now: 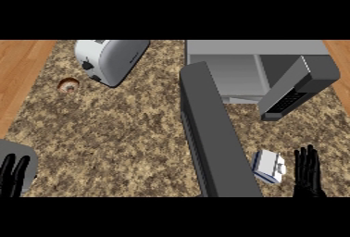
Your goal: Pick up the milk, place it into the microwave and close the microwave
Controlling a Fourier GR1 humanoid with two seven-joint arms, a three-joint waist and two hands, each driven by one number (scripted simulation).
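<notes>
While the speckled tan-and-brown granite counter (pixel 123 134) fills most of the frame, strips of orange-brown wood floor (pixel 21 78) show along the left and right edges. At the upper right stands the grey microwave (pixel 239 55), its door (pixel 213 134) swung wide open and stretching down the middle of the frame toward the lower edge; a dark control panel (pixel 294 90) with buttons angles out at its right side. The milk (pixel 269 165), a small white-and-blue carton, lies on the counter at lower right, just beside the door and near the right hand (pixel 308 172), which is apart from it with its black fingers straight and open. The left hand (pixel 14 178) rests at the lower left corner, fingers up and relaxed. A white toaster (pixel 109 58) sits tilted at upper left, with a small round doughnut-like item (pixel 68 85) just below and left of it.
</notes>
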